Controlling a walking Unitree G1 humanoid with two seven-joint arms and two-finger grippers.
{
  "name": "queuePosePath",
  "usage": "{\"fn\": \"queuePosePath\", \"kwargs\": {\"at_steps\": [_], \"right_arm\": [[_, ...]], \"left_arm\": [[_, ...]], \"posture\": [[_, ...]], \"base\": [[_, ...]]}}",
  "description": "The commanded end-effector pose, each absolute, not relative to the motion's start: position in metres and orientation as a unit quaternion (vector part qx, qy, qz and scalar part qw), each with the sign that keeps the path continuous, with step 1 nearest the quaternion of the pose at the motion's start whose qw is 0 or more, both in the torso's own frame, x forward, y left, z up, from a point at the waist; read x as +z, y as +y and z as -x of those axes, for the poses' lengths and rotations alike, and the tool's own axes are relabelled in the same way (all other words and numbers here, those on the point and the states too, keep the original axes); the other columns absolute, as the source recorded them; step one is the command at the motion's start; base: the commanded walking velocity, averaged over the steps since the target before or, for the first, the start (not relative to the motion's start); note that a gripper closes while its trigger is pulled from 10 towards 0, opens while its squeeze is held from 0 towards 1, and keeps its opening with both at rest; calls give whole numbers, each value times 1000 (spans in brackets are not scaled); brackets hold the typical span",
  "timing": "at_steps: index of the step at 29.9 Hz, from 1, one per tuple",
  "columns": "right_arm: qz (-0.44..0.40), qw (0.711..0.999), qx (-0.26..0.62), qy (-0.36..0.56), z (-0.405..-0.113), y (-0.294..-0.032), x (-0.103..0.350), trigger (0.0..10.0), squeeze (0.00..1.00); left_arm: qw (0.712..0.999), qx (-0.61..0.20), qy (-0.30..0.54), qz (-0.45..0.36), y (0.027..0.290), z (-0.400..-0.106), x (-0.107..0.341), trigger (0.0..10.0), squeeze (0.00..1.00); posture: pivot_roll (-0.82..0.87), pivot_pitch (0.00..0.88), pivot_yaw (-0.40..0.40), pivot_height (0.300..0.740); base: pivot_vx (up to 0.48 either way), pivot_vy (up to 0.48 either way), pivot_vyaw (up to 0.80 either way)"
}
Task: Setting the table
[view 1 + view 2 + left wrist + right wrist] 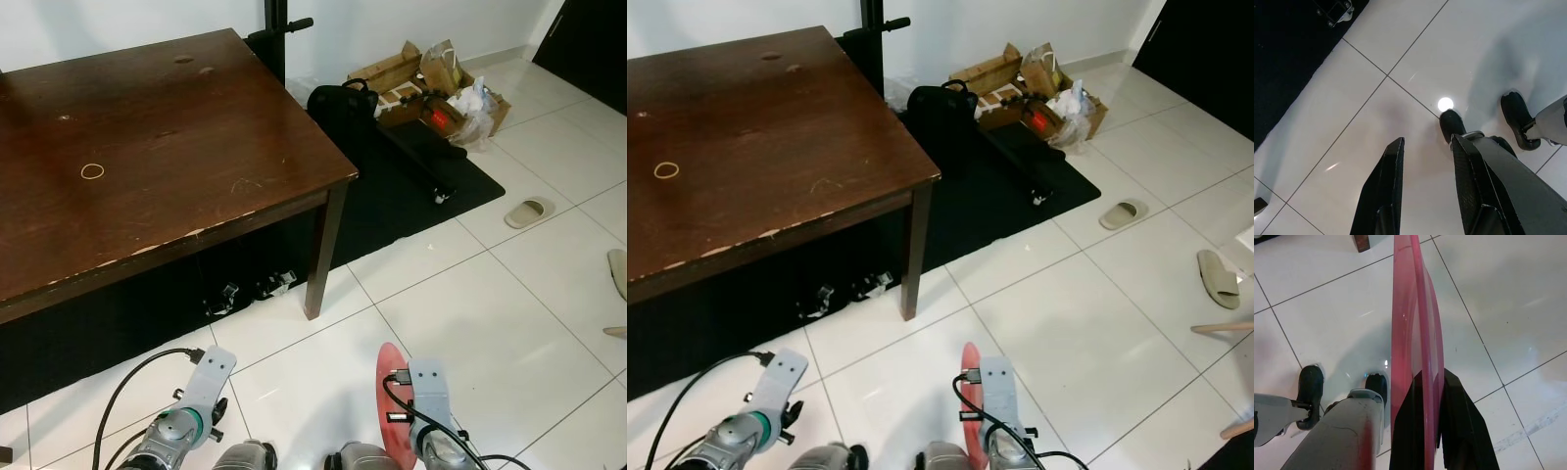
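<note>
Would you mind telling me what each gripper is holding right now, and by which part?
The right gripper clamps a red plate by its rim, edge-on. The left gripper is open and holds nothing.

A dark brown wooden table (pixel 147 157) with a scuffed, chipped front edge stands on glossy white floor tiles (pixel 470 323), one leg (pixel 321 250) at its near corner. A black mat (pixel 411 186) lies under and beyond it. Against the white wall (pixel 392 24) sit a black bag (pixel 341 106), open cardboard boxes (pixel 397 73) and a plastic bag (pixel 475 103). A beige slipper (pixel 529 211) lies on the tiles, another (pixel 1218 278) well apart from it. A ceiling light glints off the floor (pixel 1445 104).
</note>
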State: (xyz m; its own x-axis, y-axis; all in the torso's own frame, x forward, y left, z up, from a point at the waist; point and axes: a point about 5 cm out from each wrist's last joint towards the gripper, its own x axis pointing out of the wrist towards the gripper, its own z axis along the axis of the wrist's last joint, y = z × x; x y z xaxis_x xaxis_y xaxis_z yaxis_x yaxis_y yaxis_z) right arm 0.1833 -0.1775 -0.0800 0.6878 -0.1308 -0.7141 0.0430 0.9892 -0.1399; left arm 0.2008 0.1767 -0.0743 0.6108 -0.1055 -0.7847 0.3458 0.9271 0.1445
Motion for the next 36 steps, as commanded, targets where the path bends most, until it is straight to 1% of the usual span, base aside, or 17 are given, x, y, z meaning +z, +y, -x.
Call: {"fn": "queuePosePath", "kwargs": {"at_steps": [1, 36], "right_arm": [[53, 915, -53, 396, -180, -179, -81, 10000, 0], [50, 915, -54, 396, -180, -177, -82, 10000, 0]], "left_arm": [[882, -131, 431, -140, 176, -195, -78, 10000, 0], [879, -130, 435, -142, 176, -193, -79, 10000, 0]], "posture": [[-93, 0, 29, 740], [-94, 0, 31, 740]], "base": [[0, 0, 0], [0, 0, 0]]}}
